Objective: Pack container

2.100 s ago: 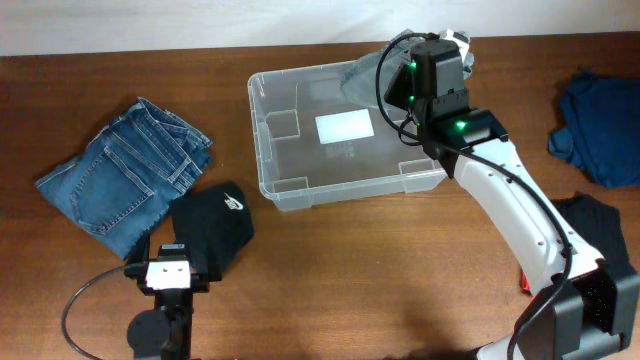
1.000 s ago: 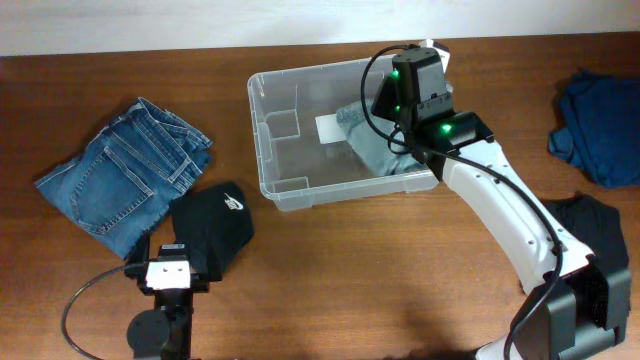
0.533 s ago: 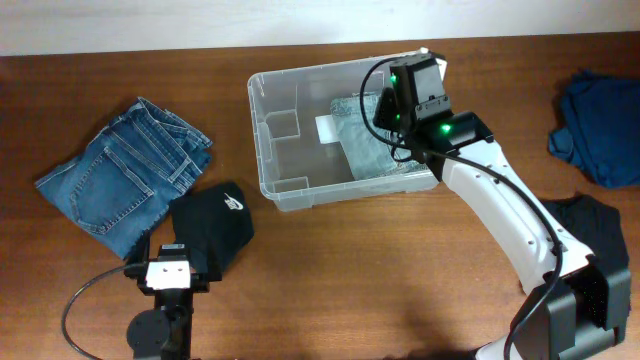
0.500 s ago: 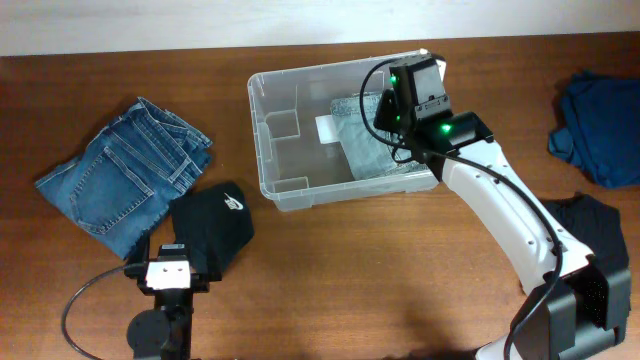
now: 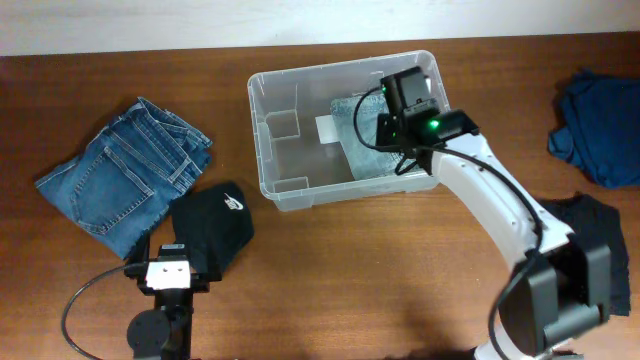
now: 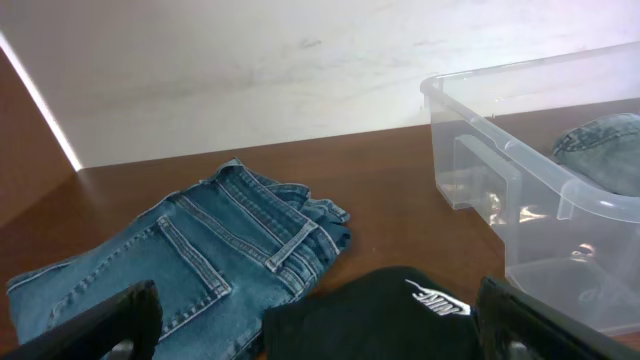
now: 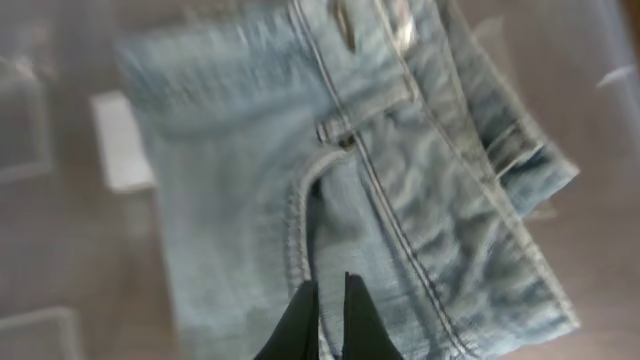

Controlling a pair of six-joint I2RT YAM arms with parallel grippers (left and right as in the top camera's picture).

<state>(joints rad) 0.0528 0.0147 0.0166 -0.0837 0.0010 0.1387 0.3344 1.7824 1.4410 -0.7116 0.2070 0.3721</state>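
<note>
beneath right pincer (image 7: 326,304), container (image 5: 300,160), jeans (image 7: 420,210) inside

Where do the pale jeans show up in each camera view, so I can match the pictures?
Overhead: the pale jeans lie in the right half of the clear bin, upper middle.
Left wrist: a small part shows at the right edge, inside the bin.
Right wrist: they fill most of the frame.
Shared landmark: the clear bin around them.
</note>
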